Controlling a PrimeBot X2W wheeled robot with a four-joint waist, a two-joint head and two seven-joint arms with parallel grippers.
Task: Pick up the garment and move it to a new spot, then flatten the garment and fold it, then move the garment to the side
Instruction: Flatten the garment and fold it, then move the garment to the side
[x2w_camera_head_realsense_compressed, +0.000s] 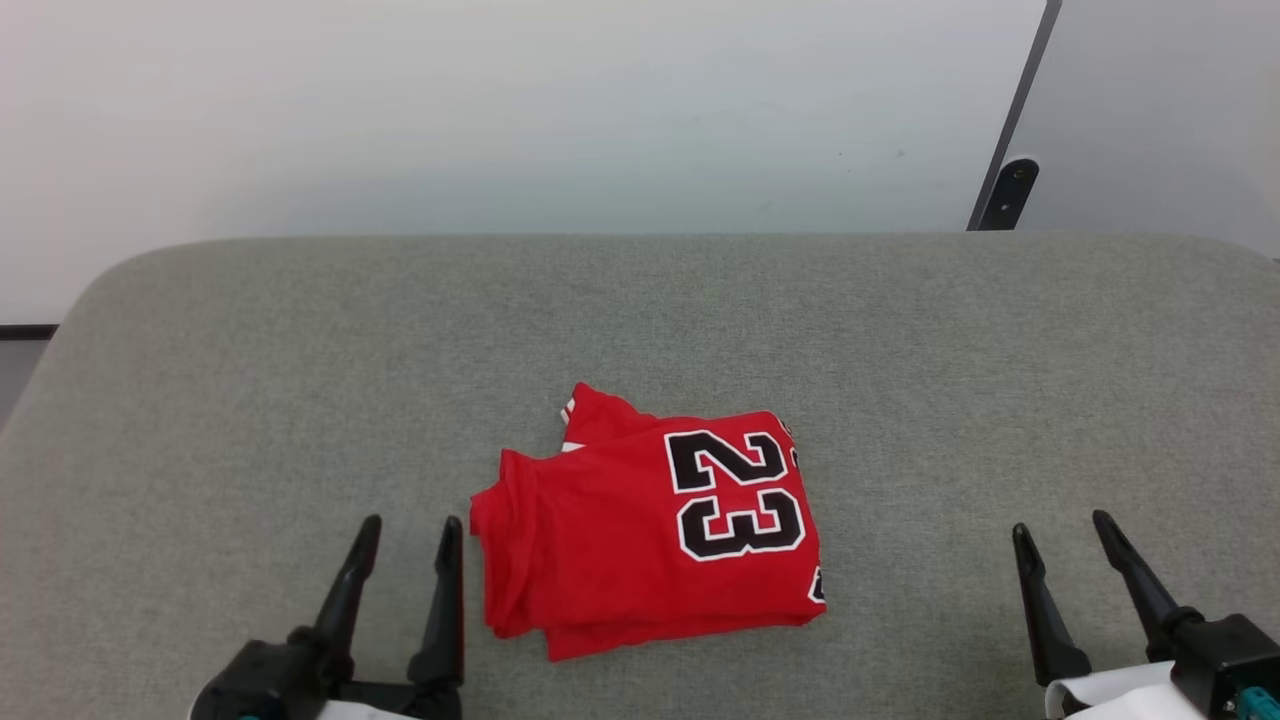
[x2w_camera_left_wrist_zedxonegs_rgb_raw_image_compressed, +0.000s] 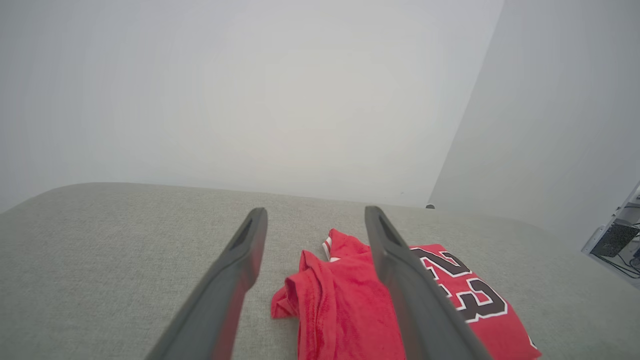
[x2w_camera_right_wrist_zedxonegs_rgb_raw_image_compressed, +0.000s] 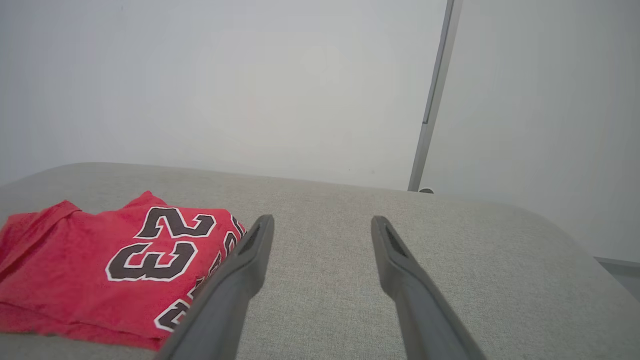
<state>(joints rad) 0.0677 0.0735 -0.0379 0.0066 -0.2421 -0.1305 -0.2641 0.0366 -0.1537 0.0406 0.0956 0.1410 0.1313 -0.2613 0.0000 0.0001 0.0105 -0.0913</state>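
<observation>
Count: one garment (x2w_camera_head_realsense_compressed: 650, 530), two grippers, two dark fingers on each, one grey pad (x2w_camera_head_realsense_compressed: 200, 400), one dark post (x2w_camera_head_realsense_compressed: 1010, 130).

Garment: it is lying folded into a compact, roughly square red bundle on the pad, just toward 6 o'clock of the head view's centre. The black, white-outlined "23" is facing up and lying sideways on the bundle's 3 o'clock half. A white striped sleeve end (x2w_camera_head_realsense_compressed: 568, 410) is peeking out at its 11 o'clock corner. The 9 o'clock edge is bunching in loose folds.

Left gripper (x2w_camera_head_realsense_compressed: 412, 522): it is sitting at 7 o'clock in the head view, fingers pointing toward 12 to 1 o'clock and standing apart with nothing between them. The garment is lying just beside it at its 3 o'clock; contact is not showing. In the left wrist view the bundle is appearing beyond and behind the finger at 3 o'clock.

Right gripper (x2w_camera_head_realsense_compressed: 1060, 522): it is sitting at 5 o'clock, fingers leaning toward 11 o'clock, spread and empty. The garment is lying well apart at its 9 o'clock, with bare pad between.

Surroundings: the post is standing at 2 o'clock, beyond the pad's far edge.
</observation>
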